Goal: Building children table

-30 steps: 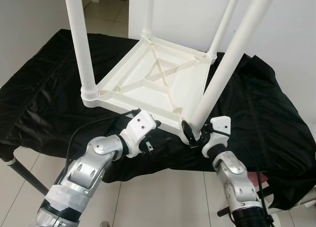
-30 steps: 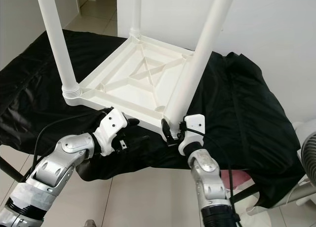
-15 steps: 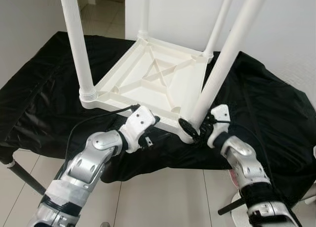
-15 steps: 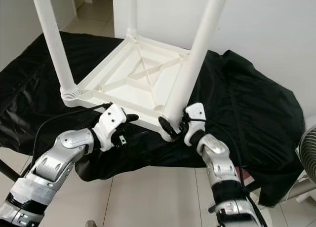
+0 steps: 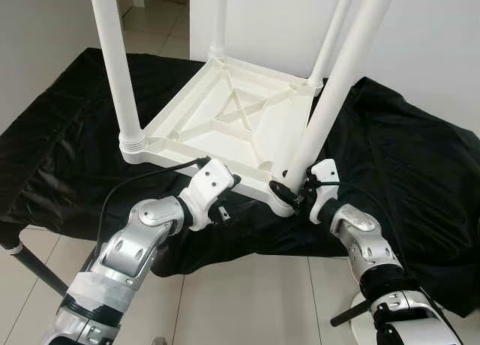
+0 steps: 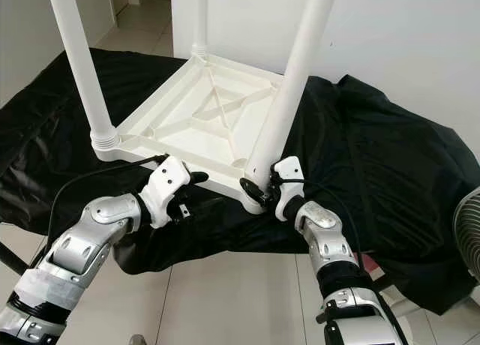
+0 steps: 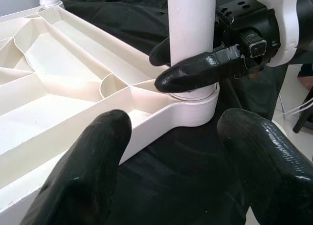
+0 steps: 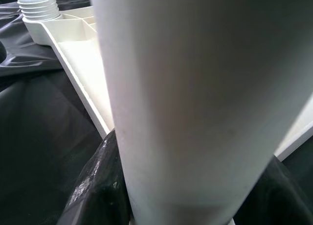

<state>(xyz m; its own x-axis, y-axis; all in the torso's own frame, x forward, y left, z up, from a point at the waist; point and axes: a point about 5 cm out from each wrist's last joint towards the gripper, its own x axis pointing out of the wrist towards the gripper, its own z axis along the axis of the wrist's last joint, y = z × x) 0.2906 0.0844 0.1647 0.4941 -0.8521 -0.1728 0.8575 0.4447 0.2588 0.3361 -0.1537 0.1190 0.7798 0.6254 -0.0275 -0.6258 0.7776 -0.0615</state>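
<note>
White children's table [image 5: 225, 124] lies upside down on a black-draped worktop [image 5: 67, 142]; right gripper [image 5: 294, 197] jaws clamp its near leg [image 5: 330, 97] at the base, left gripper [image 5: 225, 199] jaws wide beside the edge

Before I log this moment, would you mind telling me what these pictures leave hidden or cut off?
- Upper ends of the white plastic table legs: cut off by the top edge in both eye views.
- Top face of the upturned white plastic tabletop: lies face down on the black cloth.
- Right gripper in its wrist view: the near leg hides most of its fingers.
- Whether that leg is fully seated: the socket hides its end.
</note>
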